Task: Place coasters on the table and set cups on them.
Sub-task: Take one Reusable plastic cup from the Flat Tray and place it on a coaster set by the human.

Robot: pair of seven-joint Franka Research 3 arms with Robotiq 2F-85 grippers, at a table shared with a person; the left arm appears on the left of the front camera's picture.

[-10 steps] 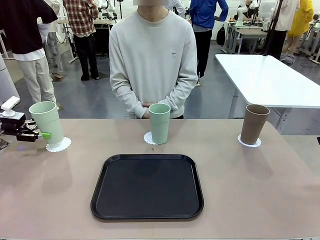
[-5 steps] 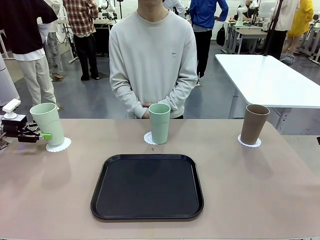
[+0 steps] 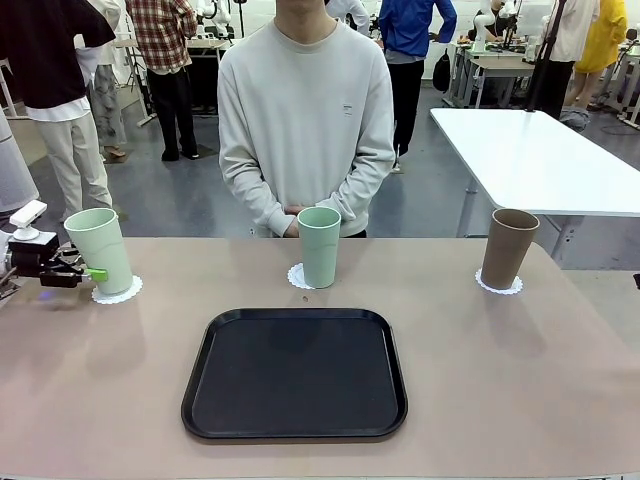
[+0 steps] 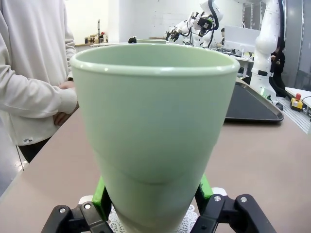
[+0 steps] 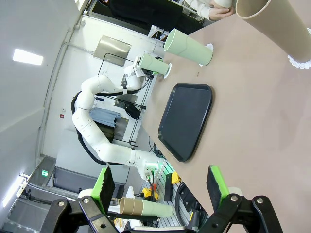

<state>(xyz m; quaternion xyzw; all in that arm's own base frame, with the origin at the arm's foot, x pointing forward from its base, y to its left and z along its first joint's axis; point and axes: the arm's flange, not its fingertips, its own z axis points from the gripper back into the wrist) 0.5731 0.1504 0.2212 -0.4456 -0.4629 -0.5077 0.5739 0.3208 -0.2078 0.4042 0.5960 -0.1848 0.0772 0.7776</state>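
Left jaws [image 3: 88,271] grip mint cup [image 3: 99,250] on its doily [image 3: 118,291]; right jaws [image 5: 160,187] gape empty

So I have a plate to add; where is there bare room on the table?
Bare table right of the black tray, in front of the brown cup; also left of the tray. Crowded at the left mint cup, where the left end effector grips.

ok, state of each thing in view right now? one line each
left mint cup: upright on its coaster, gripped near the base
left tool: shut on the left mint cup
middle mint cup: upright on its coaster, free
brown cup: upright on its coaster, free
right tool: open, holding nothing
tray: flat on the table
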